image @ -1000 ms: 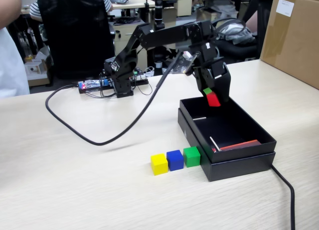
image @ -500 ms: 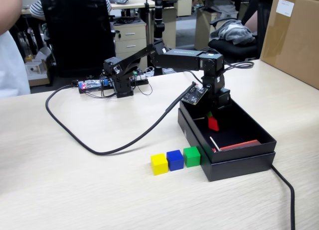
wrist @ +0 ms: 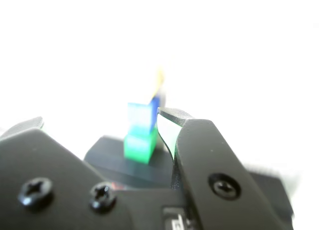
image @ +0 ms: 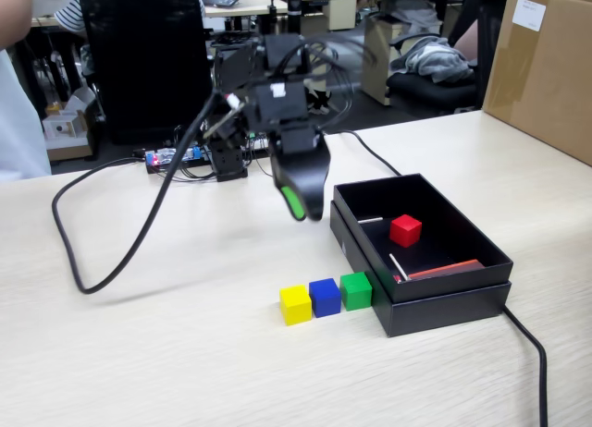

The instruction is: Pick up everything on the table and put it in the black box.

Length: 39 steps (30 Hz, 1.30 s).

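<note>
Now we see the hand [image: 301,210] hanging in the air above the desk [image: 166,353], pointing down, with nothing between its jaws and touching nothing. In the fixed view the two jaws lie nearly one behind the other, a green pad showing on the near one, so from there we cannot tell how far apart they are. The wrist view is washed out by glare, yet it shows one jaw at the left and one at the right with a clear gap between them, so we take the hand to be open, probably moderately.

The black box [image: 462,302] sits toward the right edge of the desk, nested in its lid. Inside it lies the red cube [image: 405,230], along with white sticks [image: 399,266] and a red strip [image: 444,270] near the front wall.

Just beside the box, toward the front edge, three cubes stand in a touching row: green cube [image: 355,290] nearest the box, blue cube [image: 325,298] in the middle, yellow cube [image: 295,305] at the far end.

Only the fixed view shows the box contents and a black cable [image: 111,251] looping across the left part of the desk. The wrist view shows the row end-on through the gap, green cube foremost.
</note>
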Each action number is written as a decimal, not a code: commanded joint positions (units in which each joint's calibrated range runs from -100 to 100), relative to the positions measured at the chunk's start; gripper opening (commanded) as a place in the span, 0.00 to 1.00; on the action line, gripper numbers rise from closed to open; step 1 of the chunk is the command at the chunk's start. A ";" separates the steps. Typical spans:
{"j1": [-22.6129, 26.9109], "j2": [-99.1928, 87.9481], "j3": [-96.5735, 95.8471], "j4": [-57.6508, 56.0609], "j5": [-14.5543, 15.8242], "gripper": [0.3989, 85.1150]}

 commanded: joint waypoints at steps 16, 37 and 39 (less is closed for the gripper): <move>-0.39 25.26 14.51 0.10 -1.32 0.47; 1.81 -8.93 7.08 -2.49 0.00 0.11; 4.25 -14.09 6.26 -2.49 0.15 0.11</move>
